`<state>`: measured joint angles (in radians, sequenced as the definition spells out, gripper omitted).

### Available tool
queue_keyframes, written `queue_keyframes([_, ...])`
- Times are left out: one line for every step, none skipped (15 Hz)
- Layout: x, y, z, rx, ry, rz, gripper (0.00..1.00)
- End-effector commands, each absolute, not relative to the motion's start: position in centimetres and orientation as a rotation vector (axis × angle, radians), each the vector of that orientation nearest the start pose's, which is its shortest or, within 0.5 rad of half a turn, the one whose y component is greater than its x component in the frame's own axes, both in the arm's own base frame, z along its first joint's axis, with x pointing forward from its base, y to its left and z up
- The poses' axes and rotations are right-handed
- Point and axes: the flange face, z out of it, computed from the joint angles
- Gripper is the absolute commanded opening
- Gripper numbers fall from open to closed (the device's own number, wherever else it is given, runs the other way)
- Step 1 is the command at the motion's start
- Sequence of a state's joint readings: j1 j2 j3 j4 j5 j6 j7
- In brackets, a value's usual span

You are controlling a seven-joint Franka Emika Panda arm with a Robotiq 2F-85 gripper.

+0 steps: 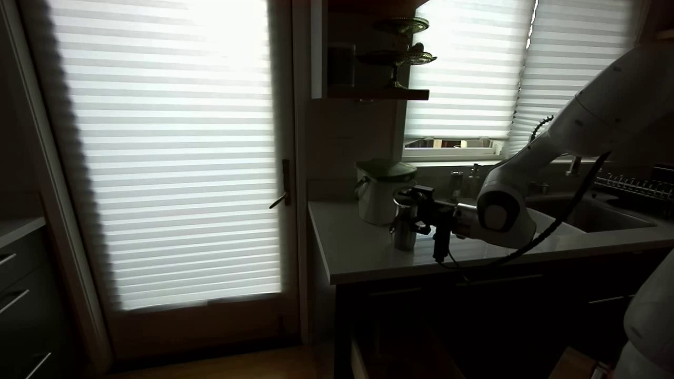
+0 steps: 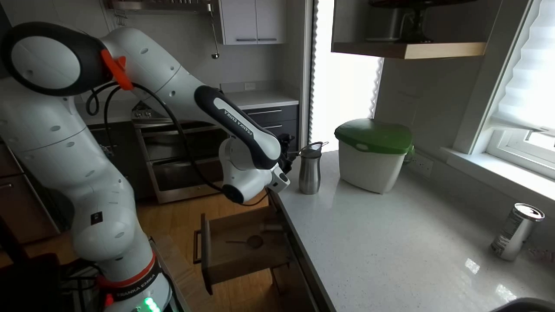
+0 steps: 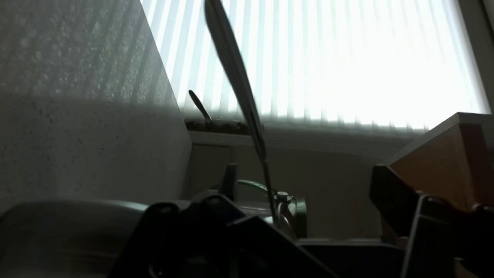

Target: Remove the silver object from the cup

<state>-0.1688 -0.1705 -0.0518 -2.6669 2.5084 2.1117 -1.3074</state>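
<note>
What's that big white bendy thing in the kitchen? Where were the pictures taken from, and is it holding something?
That's a robot arm, bending at joints like your elbow. Two pictures come from cameras standing apart from it. The close-up comes from a camera on its wrist, so things look tipped sideways.

On the counter are a metal cup, a white bin with a green lid and a can. A silver object sits in the cup's top; its exact shape is hard to see.

The robot's hand is the black gripper. Its fingers look spread apart, so it doesn't seem to be gripping anything.
</note>
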Motion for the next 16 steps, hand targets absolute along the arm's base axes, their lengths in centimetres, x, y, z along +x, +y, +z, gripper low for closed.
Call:
queue_keyframes([43.3, -5.9, 31.4, -1.387, 0.888, -1.034, 0.8])
queue_keyframes([43.4, -5.9, 31.4, -1.385, 0.883, -1.033, 0.8])
queue_keyframes([43.4, -5.8, 31.3, -1.383, 0.879, -1.032, 0.77])
queue_keyframes([43.5, -5.7, 31.3, -1.383, 0.876, -1.03, 0.73])
queue_keyframes([43.5, -5.6, 31.3, -1.384, 0.873, -1.029, 0.73])
queue_keyframes([43.6, -5.4, 31.3, -1.385, 0.87, -1.026, 0.67])
queue_keyframes([43.6, -5.3, 31.2, -1.387, 0.868, -1.024, 0.69])
queue_keyframes([43.7, -5.1, 31.3, -1.39, 0.866, -1.022, 0.67])
queue_keyframes([43.8, -5.0, 31.4, -1.391, 0.863, -1.021, 0.65])
queue_keyframes([43.9, -5.0, 31.6, -1.393, 0.861, -1.022, 0.66])
queue_keyframes([44.0, -4.9, 31.8, -1.395, 0.857, -1.023, 0.64])
queue_keyframes([44.2, -4.8, 31.9, -1.398, 0.855, -1.023, 0.64])
queue_keyframes([44.3, -4.6, 32.1, -1.403, 0.849, -1.024, 0.65])
queue_keyframes([44.4, -4.5, 32.2, -1.406, 0.845, -1.025, 0.66])
queue_keyframes([44.6, -4.3, 32.4, -1.408, 0.841, -1.025, 0.67])
queue_keyframes([44.7, -4.3, 32.5, -1.409, 0.836, -1.027, 0.66])
